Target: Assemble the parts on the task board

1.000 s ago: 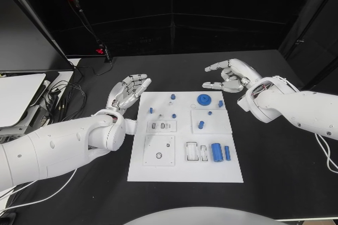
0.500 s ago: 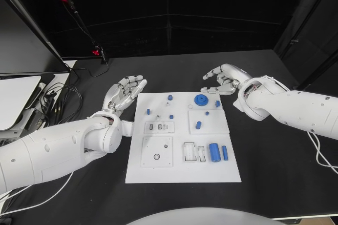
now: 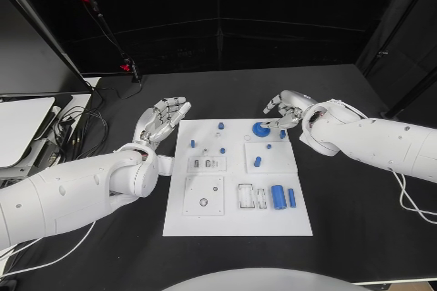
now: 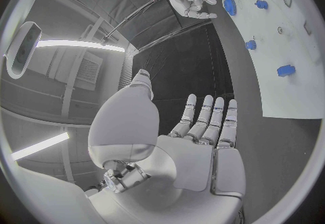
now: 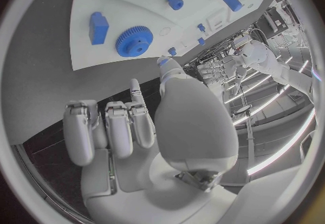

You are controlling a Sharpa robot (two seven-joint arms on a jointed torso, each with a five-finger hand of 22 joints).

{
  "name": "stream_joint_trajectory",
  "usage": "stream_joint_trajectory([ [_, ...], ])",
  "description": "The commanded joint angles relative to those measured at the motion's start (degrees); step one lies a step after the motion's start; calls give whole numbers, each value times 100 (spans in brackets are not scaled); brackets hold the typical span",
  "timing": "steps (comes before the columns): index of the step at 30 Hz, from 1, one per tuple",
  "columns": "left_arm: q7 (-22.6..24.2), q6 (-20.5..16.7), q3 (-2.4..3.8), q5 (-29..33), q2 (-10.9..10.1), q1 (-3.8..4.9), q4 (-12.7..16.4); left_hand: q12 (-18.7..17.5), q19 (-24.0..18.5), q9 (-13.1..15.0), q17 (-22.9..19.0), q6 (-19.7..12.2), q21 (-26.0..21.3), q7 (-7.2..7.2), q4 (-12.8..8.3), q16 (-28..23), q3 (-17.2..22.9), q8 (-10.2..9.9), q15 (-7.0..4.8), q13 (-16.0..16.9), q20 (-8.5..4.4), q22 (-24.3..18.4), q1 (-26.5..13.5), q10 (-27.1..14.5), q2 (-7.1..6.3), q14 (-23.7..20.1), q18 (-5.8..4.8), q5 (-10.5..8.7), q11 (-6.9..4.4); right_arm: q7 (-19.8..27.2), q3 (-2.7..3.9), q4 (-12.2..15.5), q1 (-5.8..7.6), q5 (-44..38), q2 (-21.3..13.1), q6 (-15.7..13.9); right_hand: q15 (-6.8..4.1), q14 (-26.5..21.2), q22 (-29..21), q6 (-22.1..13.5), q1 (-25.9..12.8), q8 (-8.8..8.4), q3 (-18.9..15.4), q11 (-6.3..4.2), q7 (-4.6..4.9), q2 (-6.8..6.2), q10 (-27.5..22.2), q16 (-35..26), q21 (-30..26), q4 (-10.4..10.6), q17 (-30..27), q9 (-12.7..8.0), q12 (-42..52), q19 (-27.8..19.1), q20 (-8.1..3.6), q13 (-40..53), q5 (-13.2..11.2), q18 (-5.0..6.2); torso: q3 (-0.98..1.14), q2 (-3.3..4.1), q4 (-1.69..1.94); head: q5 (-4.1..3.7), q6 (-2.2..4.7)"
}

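The white task board lies mid-table. At its far end sits a blue gear with a small blue block beside it. My right hand hovers at the gear's far right, fingers bent and apart, holding nothing; its fingertips are close to the gear, and contact is unclear. The right wrist view has the gear and block just beyond my right hand. My left hand is flat and open off the board's far left corner, its fingers straight.
Small blue pegs stand on the board. A blue cylinder and a blue bar lie near the right edge. Cables and a white device sit at the table's left side.
My right hand has come down and leftward from beyond the board's far right corner to the blue gear. The left hand has kept its place.
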Motion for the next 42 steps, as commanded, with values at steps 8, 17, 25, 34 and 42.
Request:
stream_joint_trajectory([
  [8, 1965, 48, 1, -35, -48, 8, 1, 34, 7, -11, -9, -48, 41, 896, -3, 34, 27, 38, 14, -11, 35, 12, 43, -39, 24, -18, 91, 33, -3, -344, 3, -95, 0, -351, 114, 427, 38, 595, 1506, 14, 125, 147, 49, 5, 9, 23, 606, 14, 19, 6, 1506, 52, 14, 605, 54, 1506, -139, -39, 3, 1, -6, 3, -11],
  [17, 1968, 55, -2, -35, -37, 8, -5, 53, -2, -29, -11, -51, 50, 896, -3, 46, 42, 54, 14, -26, 42, 18, 54, -43, 62, -22, 98, 61, -3, -479, 3, -150, -36, -582, 222, 589, 43, 595, 1506, 50, 179, 252, 79, 13, 18, 51, 606, 14, 19, 3, 1506, 94, 14, 605, 58, 1506, -175, -39, 1, 2, 0, -4, -16],
  [25, 1969, 63, -3, -35, -40, 8, -1, 66, -8, -43, -13, -54, 58, 896, -5, 54, 59, 65, 14, -39, 46, 23, 55, -48, 99, -27, 103, 71, -3, -597, 3, -193, -48, -629, 286, 680, 52, 595, 1506, 53, 274, 340, 146, 27, 35, 128, 606, 14, 19, -3, 1506, 128, 14, 605, 66, 1506, -217, -39, -2, 0, -6, 13, -31],
  [34, 1966, 67, -4, -35, -38, 8, 0, 72, -11, -48, -13, -55, 61, 896, -6, 58, 66, 69, 14, -44, 48, 24, 56, -50, 114, -28, 105, 74, -3, -665, 3, -236, -55, -651, 331, 753, 56, 595, 1506, 34, 301, 357, 167, 32, 40, 153, 606, 14, 19, -4, 1506, 133, 14, 605, 69, 1506, -241, -39, 1, -1, -1, 13, -40],
  [42, 1960, 75, -4, -35, -38, 8, -6, 75, -16, -52, -14, -56, 62, 896, -6, 60, 69, 72, 14, -48, 49, 24, 56, -51, 119, -29, 106, 79, -3, -732, 3, -247, -59, -654, 355, 772, 62, 595, 1506, 73, 291, 420, 240, 41, 48, 282, 606, 14, 19, -3, 1506, 155, 14, 605, 76, 1506, -268, -39, 0, 1, -6, 19, -39],
])
